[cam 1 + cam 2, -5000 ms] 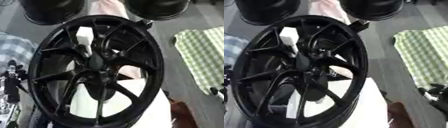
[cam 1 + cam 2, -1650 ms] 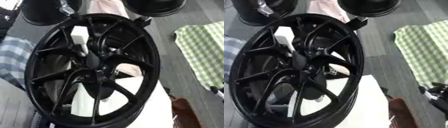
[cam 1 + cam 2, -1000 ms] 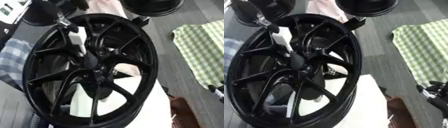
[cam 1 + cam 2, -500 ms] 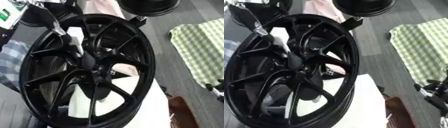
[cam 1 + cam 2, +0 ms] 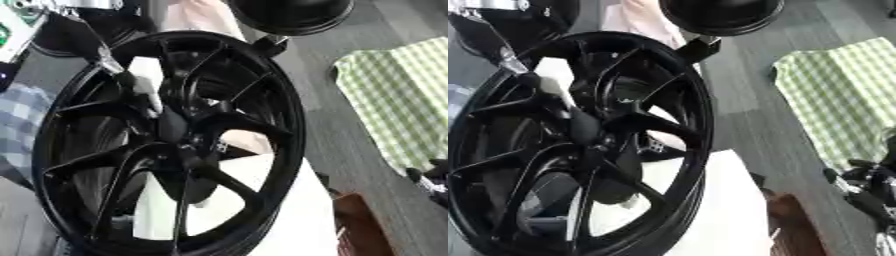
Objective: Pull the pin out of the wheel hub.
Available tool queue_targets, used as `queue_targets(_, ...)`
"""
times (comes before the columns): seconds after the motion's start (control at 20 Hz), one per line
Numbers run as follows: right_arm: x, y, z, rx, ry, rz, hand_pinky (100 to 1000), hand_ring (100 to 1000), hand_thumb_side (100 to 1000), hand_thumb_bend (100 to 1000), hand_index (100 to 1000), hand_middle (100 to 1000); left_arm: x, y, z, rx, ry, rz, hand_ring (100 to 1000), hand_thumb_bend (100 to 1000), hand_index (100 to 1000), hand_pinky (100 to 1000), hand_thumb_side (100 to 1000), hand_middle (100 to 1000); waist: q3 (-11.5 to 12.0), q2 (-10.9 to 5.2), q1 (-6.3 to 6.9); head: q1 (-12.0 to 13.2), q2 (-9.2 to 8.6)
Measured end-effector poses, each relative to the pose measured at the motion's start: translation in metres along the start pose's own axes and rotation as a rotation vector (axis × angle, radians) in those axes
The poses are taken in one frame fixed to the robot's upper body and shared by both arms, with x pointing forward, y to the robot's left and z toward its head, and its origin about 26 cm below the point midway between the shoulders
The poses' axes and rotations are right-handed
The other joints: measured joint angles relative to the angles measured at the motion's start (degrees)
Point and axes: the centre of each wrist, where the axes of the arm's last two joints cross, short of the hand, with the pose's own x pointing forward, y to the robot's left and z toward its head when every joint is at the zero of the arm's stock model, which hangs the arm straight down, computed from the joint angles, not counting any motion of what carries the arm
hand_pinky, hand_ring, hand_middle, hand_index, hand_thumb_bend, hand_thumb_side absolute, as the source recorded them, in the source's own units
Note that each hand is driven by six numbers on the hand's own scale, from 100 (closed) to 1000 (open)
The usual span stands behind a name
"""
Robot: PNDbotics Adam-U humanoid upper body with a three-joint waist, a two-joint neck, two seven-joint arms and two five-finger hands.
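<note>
Left hand (image 5: 118, 70) reaches into the wheel hub (image 5: 171, 145) from its upper left, fingertips at the white pin (image 5: 149, 82) between the spokes; whether they grasp it, cannot tell. Right hand (image 5: 868, 192) sits idle right of the hub, pose unclear. Risk: fingers snagging a spoke, or skewed pull jamming the pin. Count: one hub, one pin, two more rims behind.

The left hand (image 5: 122, 82) reaches down from the upper left, fingers extended; the right hand (image 5: 868, 192) idles at the lower right.
</note>
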Motion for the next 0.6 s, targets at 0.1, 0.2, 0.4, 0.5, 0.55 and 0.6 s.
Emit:
queue_targets(0.1,0.0,0.0,0.0,0.0,0.0,0.0,471,608,216,645,663,485,0.002,-0.002,-0.004,-0.004,-0.017,0.008,785,782,834,852,503,712,0.0,-0.01,0.0,0.0,-0.02)
queue_targets(0.2,0.0,0.0,0.0,-0.001,0.001,0.0,471,608,217,645,663,485,0.004,-0.004,-0.008,-0.012,-0.026,0.008,770,779,832,840,489,677,-0.1,-0.01,0.0,0.0,-0.02)
queue_targets(0.4,0.001,0.002,-0.001,0.003,-0.001,-0.001,472,608,217,646,663,485,0.006,-0.007,-0.014,-0.024,-0.032,0.004,742,726,819,812,464,639,-0.2,-0.04,0.0,0.0,-0.02)
queue_targets(0.5,0.001,0.002,-0.001,0.004,-0.001,-0.001,472,609,217,646,663,485,0.006,-0.009,-0.016,-0.026,-0.034,0.005,719,690,803,796,436,616,-0.2,-0.04,0.0,0.0,-0.02)
queue_targets(0.55,0.001,0.002,-0.001,0.003,-0.001,-0.001,472,609,217,646,663,485,0.006,-0.01,-0.017,-0.028,-0.037,0.006,701,655,785,785,414,597,-0.2,-0.04,0.0,0.1,-0.02)
queue_targets(0.6,0.001,0.002,-0.001,0.003,0.0,-0.001,472,608,217,646,663,485,0.006,-0.011,-0.017,-0.029,-0.036,0.007,688,629,776,777,388,587,-0.3,-0.04,0.0,0.1,-0.02)
